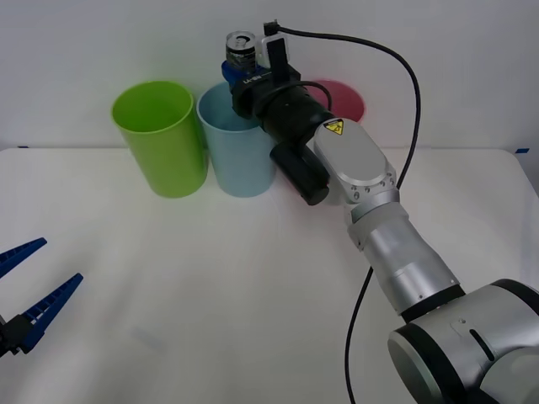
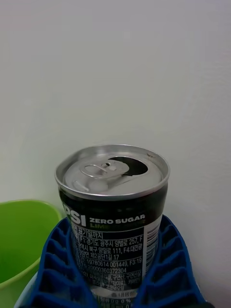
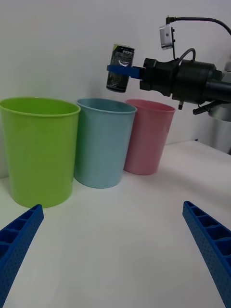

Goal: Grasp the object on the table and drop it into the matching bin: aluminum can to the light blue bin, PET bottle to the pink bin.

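Front view: right gripper [image 1: 238, 67] clamps can [image 1: 240, 49] mid-body above blue bin [image 1: 237, 151], at 12 o'clock. Opened, likely light, thin-walled, dentable. Left gripper [image 1: 25, 290] spread wide, empty, 8 o'clock.

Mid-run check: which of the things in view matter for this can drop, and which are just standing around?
In play:
aluminum can, held in the right gripper above the cups
light blue bin, its target

Not needed:
pink bin, for PET bottles
lime green cup
left gripper, open and idle well above the table
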`<state>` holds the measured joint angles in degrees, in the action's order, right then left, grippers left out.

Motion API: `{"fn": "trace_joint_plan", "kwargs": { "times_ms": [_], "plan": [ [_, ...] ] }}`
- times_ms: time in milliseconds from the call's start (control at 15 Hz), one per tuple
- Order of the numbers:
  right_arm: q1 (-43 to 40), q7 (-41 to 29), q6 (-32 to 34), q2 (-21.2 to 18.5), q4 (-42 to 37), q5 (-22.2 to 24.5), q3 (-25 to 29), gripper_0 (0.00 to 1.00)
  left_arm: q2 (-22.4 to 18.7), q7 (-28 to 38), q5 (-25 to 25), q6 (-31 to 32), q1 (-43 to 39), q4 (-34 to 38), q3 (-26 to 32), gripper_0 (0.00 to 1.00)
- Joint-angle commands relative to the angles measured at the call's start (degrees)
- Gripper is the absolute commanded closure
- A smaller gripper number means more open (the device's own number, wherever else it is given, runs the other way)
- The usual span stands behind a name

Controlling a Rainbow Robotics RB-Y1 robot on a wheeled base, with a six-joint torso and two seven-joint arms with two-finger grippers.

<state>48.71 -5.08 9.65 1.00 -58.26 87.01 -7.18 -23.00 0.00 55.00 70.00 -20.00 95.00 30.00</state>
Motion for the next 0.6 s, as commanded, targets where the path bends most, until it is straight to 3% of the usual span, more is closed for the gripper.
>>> {"fn": "trace_joint_plan", "kwargs": {
  "times_ms": [67,600],
  "plan": [
    [-0.11,0.95,0.1,0.0,-0.01,0.0,-0.12,0.0,0.0,0.0,0.0,0.0,0.0,0.0,0.0,0.0],
    [-0.28,1.83,0.72,0.0,-0.01,-0.7,-0.03,0.0,0.0,0.0,0.0,0.0,0.0,0.0,0.0,0.0]
  ]
}}
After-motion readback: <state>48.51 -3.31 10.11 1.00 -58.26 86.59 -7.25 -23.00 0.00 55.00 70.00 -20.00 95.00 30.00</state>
